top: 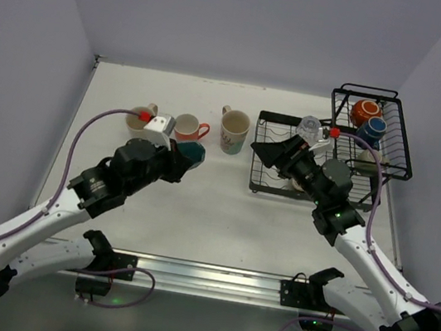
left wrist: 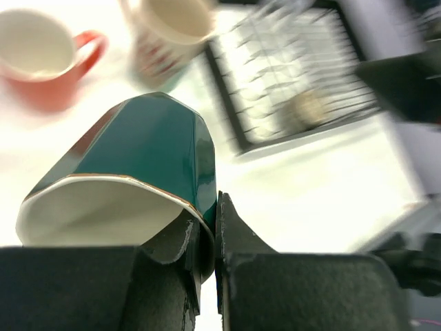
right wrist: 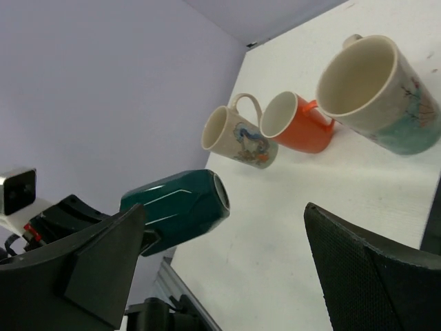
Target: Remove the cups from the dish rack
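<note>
Closest in, the left arm rises from its base and slants forward to the right over the white table. Its left gripper is pinched tight on the rim of a dark teal faceted cup, one finger inside and one outside. The cup is tipped on its side, clear of the tabletop.

The right arm slants forward to the left. Its right gripper is spread wide and holds nothing, at the left edge of the black wire dish rack.

Beyond, a cream bird-patterned mug, an orange-red mug and a tall cream patterned mug stand in a row on the table. A clear glass is on the rack's tray. An orange cup and a blue cup sit in its raised basket.
</note>
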`<action>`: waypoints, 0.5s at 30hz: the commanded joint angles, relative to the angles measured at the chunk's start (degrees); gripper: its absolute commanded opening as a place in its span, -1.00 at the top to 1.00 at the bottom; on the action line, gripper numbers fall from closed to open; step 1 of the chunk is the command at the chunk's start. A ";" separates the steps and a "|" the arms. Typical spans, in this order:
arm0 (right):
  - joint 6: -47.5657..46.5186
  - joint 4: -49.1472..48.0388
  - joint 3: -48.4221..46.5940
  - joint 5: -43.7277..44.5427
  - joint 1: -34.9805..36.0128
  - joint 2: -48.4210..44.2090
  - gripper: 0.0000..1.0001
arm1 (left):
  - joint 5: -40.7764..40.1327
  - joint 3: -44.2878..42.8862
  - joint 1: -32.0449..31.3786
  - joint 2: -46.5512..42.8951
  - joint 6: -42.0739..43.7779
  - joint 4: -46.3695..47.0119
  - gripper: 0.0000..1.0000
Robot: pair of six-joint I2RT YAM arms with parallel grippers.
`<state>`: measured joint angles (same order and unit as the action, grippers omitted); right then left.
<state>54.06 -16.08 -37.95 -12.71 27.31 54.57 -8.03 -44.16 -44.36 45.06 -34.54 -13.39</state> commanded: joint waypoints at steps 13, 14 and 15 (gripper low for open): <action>-14.42 14.93 -6.16 1.29 -0.06 -1.22 -0.98 | 3.28 -16.22 22.02 25.68 16.17 -29.32 1.00; -15.47 15.46 -6.95 0.50 -0.06 -0.87 -0.98 | 3.90 -16.31 23.95 26.56 16.61 -30.02 1.00; -16.09 15.90 -7.39 0.06 0.02 -0.52 -0.98 | 5.29 -16.31 24.49 27.53 16.96 -30.47 1.00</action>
<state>41.95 -2.76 -41.63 -10.28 27.31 53.04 -7.73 -56.58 -22.28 71.50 -22.81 -41.93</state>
